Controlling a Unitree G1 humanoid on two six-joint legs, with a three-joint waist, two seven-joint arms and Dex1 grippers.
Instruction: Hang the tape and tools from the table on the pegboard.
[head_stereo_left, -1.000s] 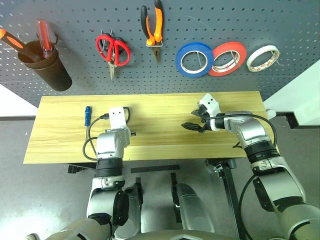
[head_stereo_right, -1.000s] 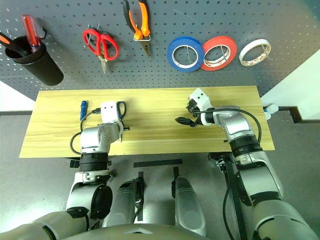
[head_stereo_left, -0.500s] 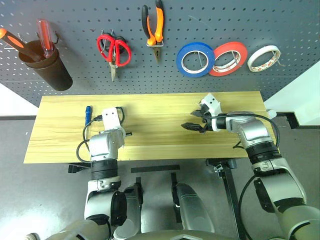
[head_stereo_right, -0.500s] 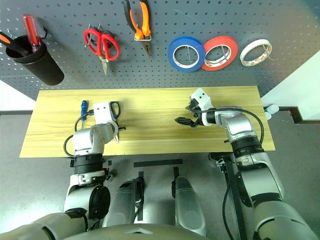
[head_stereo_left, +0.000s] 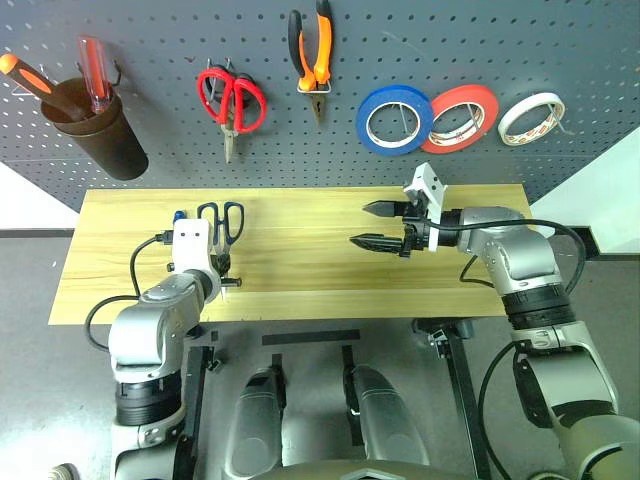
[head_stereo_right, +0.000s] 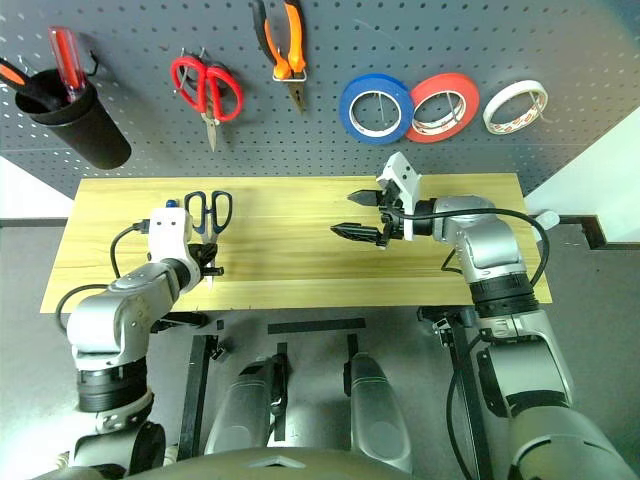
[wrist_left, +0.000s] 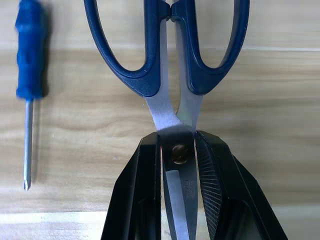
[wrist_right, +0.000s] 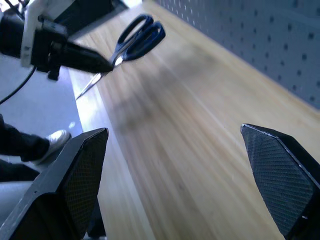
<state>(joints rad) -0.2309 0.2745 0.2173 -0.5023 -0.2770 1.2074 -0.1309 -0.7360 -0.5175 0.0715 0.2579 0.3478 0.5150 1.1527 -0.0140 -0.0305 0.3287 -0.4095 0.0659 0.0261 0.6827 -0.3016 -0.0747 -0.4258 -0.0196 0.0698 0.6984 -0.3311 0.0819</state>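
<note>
Presently, left end effector (wrist_left: 177, 200): clenched on the dark-blue-handled scissors (wrist_left: 167, 60) at the pivot, blades running back between the fingers, handle loops pointing away toward the pegboard (head_stereo_left: 200, 150). Scissors held over the left part of the counter (head_stereo_left: 300, 270).

Blue-handled screwdriver (wrist_left: 29, 75): lying on the counter just beside the scissors, apart from them, toward the counter's left edge, handle toward the pegboard.

Right end effector (head_stereo_left: 378, 226): released, the two fingers spread wide with nothing between them, pointing toward the robot's left above the middle-right of the counter.

Pegboard, contents from left to right:
- Dark cup (head_stereo_left: 95, 135) hung at the left, holding an orange-handled screwdriver (head_stereo_left: 30, 78) and a red-handled screwdriver (head_stereo_left: 93, 72), both handle up.
- Red-handled scissors (head_stereo_left: 230, 102), hung blades down.
- Orange-and-black pliers (head_stereo_left: 311, 55), hung jaws down, just right of the red scissors.
- Blue tape roll (head_stereo_left: 393, 119), on a hook.
- Red-orange tape roll (head_stereo_left: 463, 116), just beside the blue roll, its edge overlapping it.
- White tape roll (head_stereo_left: 531, 116), farthest right.
</note>
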